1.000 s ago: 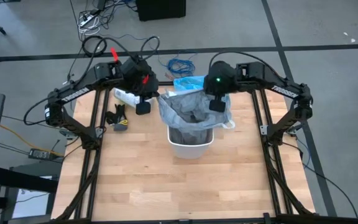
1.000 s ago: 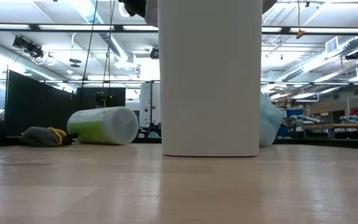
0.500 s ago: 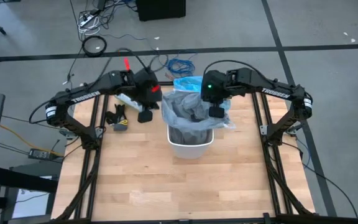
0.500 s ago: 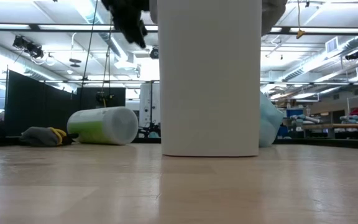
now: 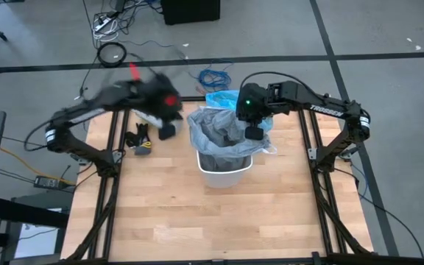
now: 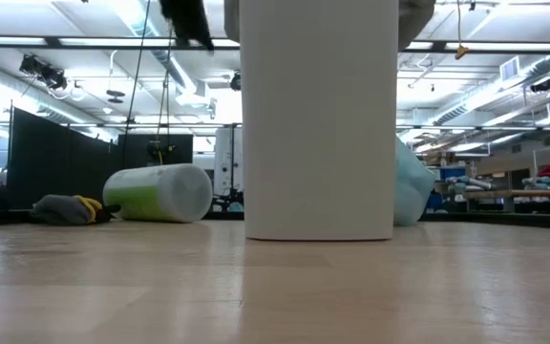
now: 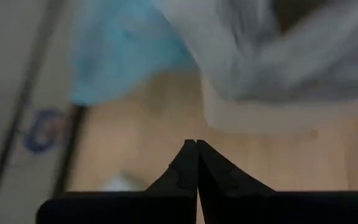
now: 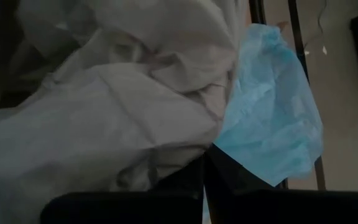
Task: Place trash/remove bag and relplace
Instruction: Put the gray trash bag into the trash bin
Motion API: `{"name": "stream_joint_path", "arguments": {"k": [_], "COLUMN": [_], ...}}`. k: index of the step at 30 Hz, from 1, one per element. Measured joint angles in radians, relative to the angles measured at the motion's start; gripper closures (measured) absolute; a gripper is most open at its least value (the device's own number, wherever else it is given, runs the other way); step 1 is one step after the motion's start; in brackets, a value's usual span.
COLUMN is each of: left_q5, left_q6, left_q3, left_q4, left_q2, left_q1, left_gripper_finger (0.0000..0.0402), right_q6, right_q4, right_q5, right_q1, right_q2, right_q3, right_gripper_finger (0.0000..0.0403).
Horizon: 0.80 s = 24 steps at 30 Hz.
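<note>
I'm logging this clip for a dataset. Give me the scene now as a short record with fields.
bin: white bin mid-table, far half
liner: grey bag draped over the bin's rim
old bag: light-blue bag on the table behind the bin
left claw: left claw shut, empty, beside the bin
right claw: right claw shut, over the bin's rim at the grey bag
other: white roll and gloves on the table's left

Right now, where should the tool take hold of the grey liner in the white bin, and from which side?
Grip the grey liner at its loose edge bunched over the white bin's rim, coming from above. The film stands up in folds there, so closed fingers could probably pinch it; lower down it lies against the wall.
</note>
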Motion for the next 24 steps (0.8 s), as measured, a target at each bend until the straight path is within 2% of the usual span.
{"name": "stream_joint_path", "arguments": {"k": [3,8,10,14,20,24], "left_q5": [-0.013,-0.016,0.044,0.245,0.275,0.294], "left_q6": [-0.106,-0.405,-0.423,-0.414,-0.408,-0.414], "left_q3": [0.066,0.017,-0.008,-0.025,-0.023,-0.024], "left_q4": [0.052,0.346,0.405,0.402,0.422,0.407], "left_q2": [-0.079,-0.179,-0.176,-0.104,-0.039,-0.023], "left_q1": [0.03,0.09,0.113,0.14,0.158,0.154], "left_gripper_finger": [0.0396,0.0395,0.0389,0.0356,0.0294,0.0268], "right_q6": [0.001,0.001,-0.005,-0.008,-0.008,-0.007], "right_q4": [0.001,0.003,0.018,0.047,0.047,0.048], "right_q5": [0.0,-0.001,-0.001,0.0,-0.006,-0.008], "right_q1": [-0.004,-0.002,-0.002,-0.005,-0.007,-0.007], "right_q2": [0.0,0.0,0.0,0.0,0.0,0.0], "right_q3": [0.0,0.0,0.0,0.0,0.0,0.001], "right_gripper_finger": [0.0403,0.0403,0.0403,0.0403,0.0403,0.0403]}}
